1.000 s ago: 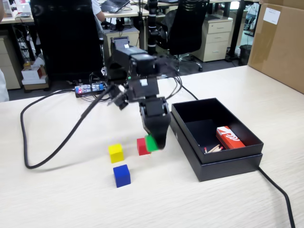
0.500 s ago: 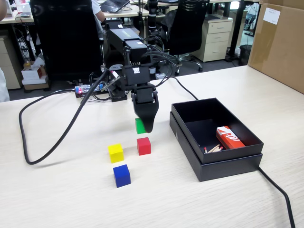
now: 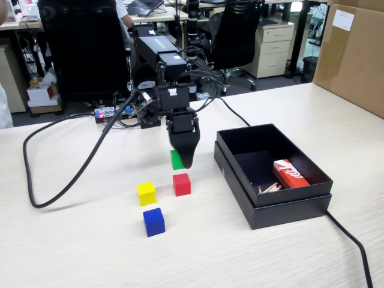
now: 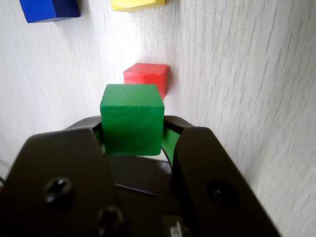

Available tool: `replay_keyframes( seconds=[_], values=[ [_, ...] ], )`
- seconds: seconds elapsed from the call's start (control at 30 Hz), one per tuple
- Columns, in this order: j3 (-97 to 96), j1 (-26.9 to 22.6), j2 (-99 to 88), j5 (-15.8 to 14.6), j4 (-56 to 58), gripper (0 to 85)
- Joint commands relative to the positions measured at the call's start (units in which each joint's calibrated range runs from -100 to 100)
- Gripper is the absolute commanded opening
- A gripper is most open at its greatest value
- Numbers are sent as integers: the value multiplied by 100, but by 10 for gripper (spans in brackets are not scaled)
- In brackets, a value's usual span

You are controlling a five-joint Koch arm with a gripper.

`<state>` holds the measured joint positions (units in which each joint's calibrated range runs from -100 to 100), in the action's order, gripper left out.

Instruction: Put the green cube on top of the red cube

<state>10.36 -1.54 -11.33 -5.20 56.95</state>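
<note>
Over the bench (image 3: 282, 252), roughly in the middle of the fixed view, the arm (image 3: 157, 57) is reached forward from its base at the back edge, wrist bent so the fingers (image 3: 183, 157) are pointed almost straight down. The green cube (image 4: 132, 119) is clamped between them and held in the air, clear of the bench, just behind and above the red cube (image 3: 181, 184). For a decent stack, the green cube probably needs to be carried a little further forward until it's centred over the red one, edges squared up, then lowered gently until the faces touch before anything is let go. The yellow cube (image 3: 146, 193) sits close beside the target, so it's best not bumped on the way down.
</note>
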Motion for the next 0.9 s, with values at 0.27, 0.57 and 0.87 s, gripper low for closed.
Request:
replay_keyframes(
  seconds=[0.27, 0.57, 0.87],
  values=[
    [179, 24, 152, -15, 3, 9],
    [197, 34, 289, -20, -49, 11],
    [206, 29, 393, -24, -58, 114]
  ],
)
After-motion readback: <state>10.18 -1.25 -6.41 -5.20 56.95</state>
